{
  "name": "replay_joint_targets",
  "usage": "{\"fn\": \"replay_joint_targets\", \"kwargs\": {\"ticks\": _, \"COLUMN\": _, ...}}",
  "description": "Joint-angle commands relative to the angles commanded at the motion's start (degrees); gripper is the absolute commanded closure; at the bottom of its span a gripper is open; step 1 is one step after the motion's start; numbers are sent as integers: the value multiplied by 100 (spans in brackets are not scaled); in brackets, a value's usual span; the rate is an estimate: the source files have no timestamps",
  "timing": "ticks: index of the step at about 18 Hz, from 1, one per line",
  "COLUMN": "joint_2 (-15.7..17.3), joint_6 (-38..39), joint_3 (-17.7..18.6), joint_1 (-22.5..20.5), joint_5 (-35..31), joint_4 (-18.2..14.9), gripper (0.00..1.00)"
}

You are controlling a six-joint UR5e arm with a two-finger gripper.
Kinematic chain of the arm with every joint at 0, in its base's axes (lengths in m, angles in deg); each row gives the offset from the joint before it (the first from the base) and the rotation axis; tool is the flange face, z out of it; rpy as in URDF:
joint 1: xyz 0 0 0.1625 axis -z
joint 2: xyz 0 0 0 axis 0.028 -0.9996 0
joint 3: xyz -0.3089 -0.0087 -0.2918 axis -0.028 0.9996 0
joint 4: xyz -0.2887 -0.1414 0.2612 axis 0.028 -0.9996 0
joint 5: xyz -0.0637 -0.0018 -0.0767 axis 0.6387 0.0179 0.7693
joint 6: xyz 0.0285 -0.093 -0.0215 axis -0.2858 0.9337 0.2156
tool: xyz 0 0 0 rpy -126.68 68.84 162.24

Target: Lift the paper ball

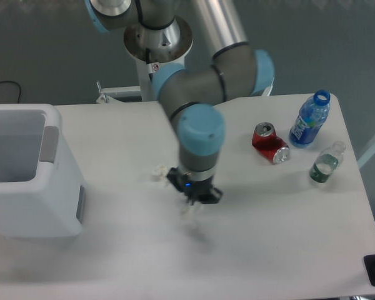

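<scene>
Paper ball is in sight at the gripper's fingertips, lifted off the table, a smaller wad point(157, 174) peeks out beside the gripper point(191, 205), the claw looks closed on the ball, so the grab looks done.

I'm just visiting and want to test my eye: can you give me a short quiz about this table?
1. True or false: the blue bottle has its cap on.
2. What stands at the left end of the table? A) a white bin B) a laptop C) a plant
3. Which thing lies between the gripper and the blue bottle?

Key: 1 false, its mouth is open. 2 A. 3 the red can.
</scene>
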Motion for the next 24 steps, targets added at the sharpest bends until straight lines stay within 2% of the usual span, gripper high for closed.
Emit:
{"fn": "replay_joint_targets", "kwargs": {"ticks": 11, "joint_2": 44, "joint_6": -35, "joint_3": -493, "joint_1": -343, "joint_5": 0, "joint_4": -54, "gripper": 97}}
{"fn": "replay_joint_targets", "kwargs": {"ticks": 13, "joint_2": 35, "joint_6": -140, "joint_3": -598, "joint_1": -343, "joint_5": -9, "joint_4": -219, "gripper": 97}}
{"fn": "replay_joint_targets", "kwargs": {"ticks": 16, "joint_2": 18, "joint_6": -492, "joint_3": -818, "joint_1": -343, "joint_5": -167, "joint_4": -764, "gripper": 98}}
{"fn": "replay_joint_targets", "kwargs": {"ticks": 24, "joint_2": 114, "joint_6": -589, "joint_3": -818, "joint_1": -387, "joint_5": -176, "joint_4": -810, "gripper": 97}}
